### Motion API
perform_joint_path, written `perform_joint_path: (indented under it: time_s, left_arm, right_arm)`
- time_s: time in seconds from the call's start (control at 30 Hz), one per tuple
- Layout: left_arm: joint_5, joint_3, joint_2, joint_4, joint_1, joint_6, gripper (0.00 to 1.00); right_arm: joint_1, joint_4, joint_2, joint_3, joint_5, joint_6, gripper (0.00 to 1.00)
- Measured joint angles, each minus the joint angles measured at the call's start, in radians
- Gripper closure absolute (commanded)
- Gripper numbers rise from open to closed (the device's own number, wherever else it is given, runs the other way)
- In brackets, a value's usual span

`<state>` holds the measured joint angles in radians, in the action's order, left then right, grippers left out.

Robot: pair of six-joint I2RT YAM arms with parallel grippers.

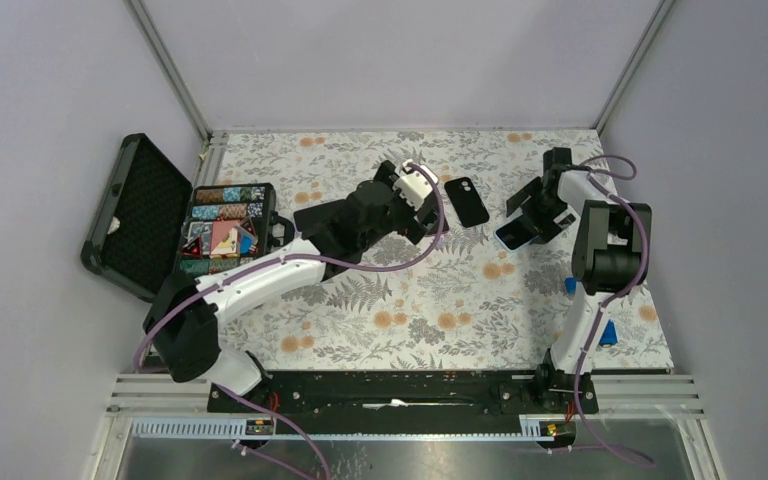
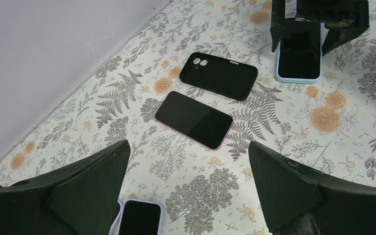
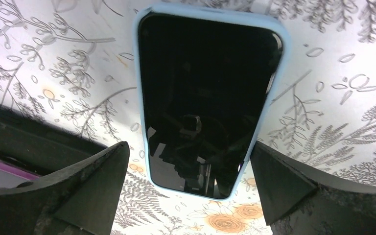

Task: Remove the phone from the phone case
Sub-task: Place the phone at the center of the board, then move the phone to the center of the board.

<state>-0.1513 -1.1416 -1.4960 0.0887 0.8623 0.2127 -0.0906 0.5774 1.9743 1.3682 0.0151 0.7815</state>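
A phone in a light-blue phone case (image 3: 205, 98) lies screen up on the flowered table (image 1: 420, 300). My right gripper (image 3: 188, 159) hangs open just over its middle, one finger on each side and neither touching it. The top view has this gripper (image 1: 532, 222) above that phone (image 1: 513, 236). My left gripper (image 2: 188, 164) is open and empty above the table. Ahead of it lie a bare dark phone with a pinkish edge (image 2: 194, 119) and an empty black case (image 2: 220, 75). A phone in a lilac case (image 2: 138, 218) lies by its left finger.
An open black box of small coloured items (image 1: 225, 228) stands at the table's left, its lid (image 1: 135, 215) folded outward. Two small blue pieces (image 1: 608, 333) lie near the right arm's base. Walls close the back and both sides.
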Motion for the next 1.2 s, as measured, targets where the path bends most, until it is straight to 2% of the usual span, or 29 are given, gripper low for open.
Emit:
perform_joint_path:
  time_s: [0.17,0.67,1.03,1.1,1.17,1.2]
  left_arm:
    - [0.000,0.034,0.034,0.025,-0.018,-0.003,0.01]
    - [0.000,0.072,0.070,0.061,-0.049,-0.005,0.01]
    - [0.000,0.093,0.101,0.090,-0.066,-0.006,0.01]
    - [0.001,0.099,0.103,0.092,-0.066,-0.012,0.01]
    - [0.003,0.105,0.105,0.091,-0.066,-0.023,0.01]
    - [0.006,0.107,0.105,0.092,-0.067,-0.031,0.01]
  right_arm:
    - [0.035,0.087,0.076,0.132,-0.045,0.011,0.00]
    - [0.077,0.304,0.183,0.332,-0.112,0.006,0.00]
    - [0.085,0.322,0.185,0.339,-0.129,-0.084,0.01]
    - [0.091,0.313,0.176,0.337,-0.141,-0.114,0.11]
    - [0.087,0.294,0.158,0.337,-0.153,-0.150,0.28]
    - [0.082,0.285,0.147,0.337,-0.152,-0.158,0.40]
